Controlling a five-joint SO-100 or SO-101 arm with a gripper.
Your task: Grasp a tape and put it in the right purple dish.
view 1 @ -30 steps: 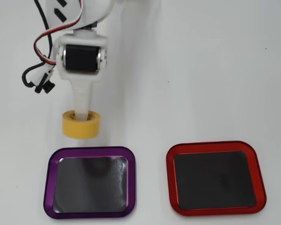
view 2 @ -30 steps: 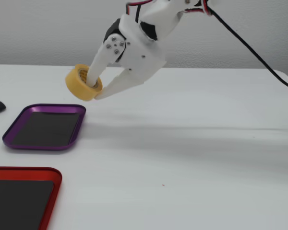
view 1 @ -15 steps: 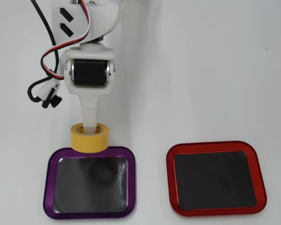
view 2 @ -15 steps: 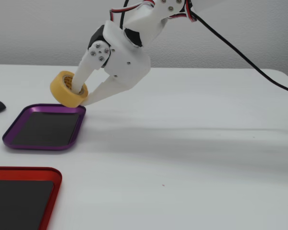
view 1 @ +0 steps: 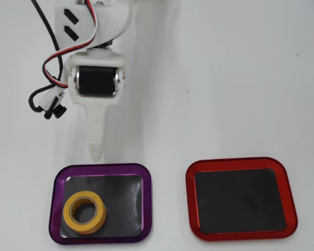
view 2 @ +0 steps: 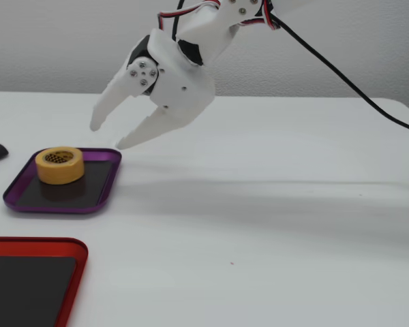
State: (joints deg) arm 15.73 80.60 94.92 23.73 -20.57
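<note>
Now, left to right in the overhead view: the tape (view 1: pixel 84 212) lies flat in the purple dish (view 1: pixel 100 170), in its left part, hole up. My claw (view 2: pixel 105 135) is released, fingers spread and holding nothing, raised above the table (view 2: pixel 273 204) just behind that dish. The red dish (view 1: pixel 240 164) sits to the right, apart.

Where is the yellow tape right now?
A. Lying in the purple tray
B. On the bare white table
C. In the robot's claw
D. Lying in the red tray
A. The yellow tape lies flat inside the purple tray, near its left side in the overhead view, while the claw hangs open and empty above the table and the red tray holds nothing.
</note>
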